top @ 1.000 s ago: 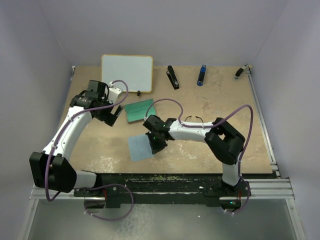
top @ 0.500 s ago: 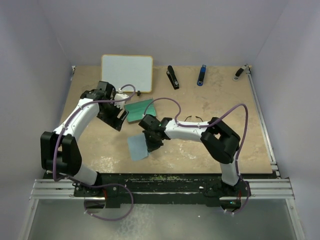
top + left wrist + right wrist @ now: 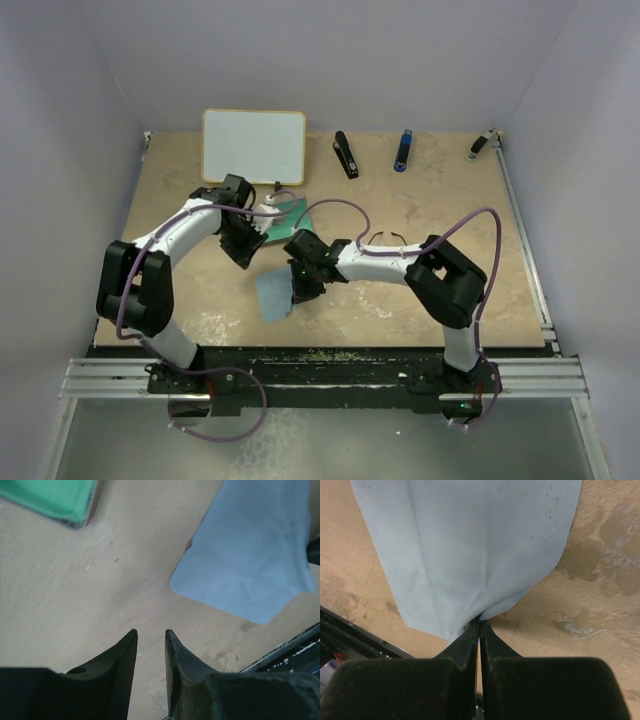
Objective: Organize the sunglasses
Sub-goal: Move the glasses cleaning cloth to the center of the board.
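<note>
Tan, scuffed tabletop (image 3: 450, 200) inside a pale-walled enclosure is filling the top view. Left arm (image 3: 170, 240) is reaching from the lower left of the frame up and in toward centre, while right arm (image 3: 400, 262) is stretching from the lower right across to the middle. White board (image 3: 254, 146) with a wood-coloured rim is lying flat at the upper left of the table. Blue cloth (image 3: 272, 296) is lying just below centre, bunching into folds toward one edge in the right wrist view (image 3: 465, 545) and showing at the upper right of the left wrist view (image 3: 250, 555). Green case (image 3: 285, 220) is lying just below the board's lower right corner, partly behind the left arm's cable, and its corner is showing at the upper left of the left wrist view (image 3: 50, 497). Left claw (image 3: 244, 258) is hovering over bare table between case and cloth, its jaws standing a narrow slit apart with nothing between them (image 3: 150, 632). Right claw (image 3: 300, 290) is pinching the cloth's edge, jaws pressed fully together on the fabric (image 3: 479, 622). Sunglasses (image 3: 385, 238) are lying on the table just right of centre, at the far side of the right forearm and apart from both claws, with only thin dark wire resolving. Along the top edge a black object (image 3: 345, 155), a blue object (image 3: 402, 150) and a dark-and-silver object (image 3: 481, 145) are lying, all too small to identify.
</note>
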Motion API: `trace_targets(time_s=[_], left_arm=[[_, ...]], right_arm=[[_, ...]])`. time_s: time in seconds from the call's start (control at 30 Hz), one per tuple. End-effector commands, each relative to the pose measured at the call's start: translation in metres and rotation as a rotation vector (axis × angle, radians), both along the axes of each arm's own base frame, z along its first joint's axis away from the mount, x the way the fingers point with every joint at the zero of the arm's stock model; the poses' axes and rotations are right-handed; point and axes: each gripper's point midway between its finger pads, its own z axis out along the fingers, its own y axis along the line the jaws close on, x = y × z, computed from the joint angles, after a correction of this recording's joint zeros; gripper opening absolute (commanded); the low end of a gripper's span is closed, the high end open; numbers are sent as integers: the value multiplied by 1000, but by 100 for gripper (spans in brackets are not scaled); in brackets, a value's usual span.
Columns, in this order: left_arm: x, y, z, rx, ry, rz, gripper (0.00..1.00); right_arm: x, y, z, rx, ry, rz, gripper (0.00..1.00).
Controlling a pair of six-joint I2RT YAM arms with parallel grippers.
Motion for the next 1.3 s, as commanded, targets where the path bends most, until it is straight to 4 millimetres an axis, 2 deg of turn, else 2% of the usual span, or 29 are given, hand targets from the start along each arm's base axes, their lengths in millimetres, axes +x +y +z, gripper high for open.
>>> trace_targets(time_s=[0.0, 0.1, 0.17, 0.2, 0.4, 0.57, 0.77, 1.0, 1.1, 1.27], left_arm=[[5, -32, -4, -86, -34, -90, 31], [5, -43, -12, -99, -14, -98, 20], [4, -48, -21, -96, 2, -109, 6], [1, -50, -25, -97, 13, -118, 4], [-19, -66, -42, -165, 120, -159, 3], [-25, -69, -51, -164, 171, -182, 3], [-40, -62, -65, -129, 255, -256, 3], [-46, -45, -71, -69, 216, -293, 3], [-41, -42, -67, -49, 185, -283, 3], [-12, -39, -52, -41, 74, -230, 3]], right_arm=[[-17, -39, -46, -164, 50, -31, 0], [-17, -39, -46, -158, 52, -41, 0], [-18, -40, -48, -158, 55, -41, 0], [-19, -41, -48, -159, 58, -40, 0], [-29, -43, -53, -147, 96, -32, 0], [-32, -44, -54, -143, 107, -33, 0], [-36, -43, -52, -121, 122, -39, 0], [-39, -45, -57, -130, 135, -43, 0], [-37, -49, -58, -147, 131, -58, 0], [-35, -52, -55, -156, 115, -81, 0]])
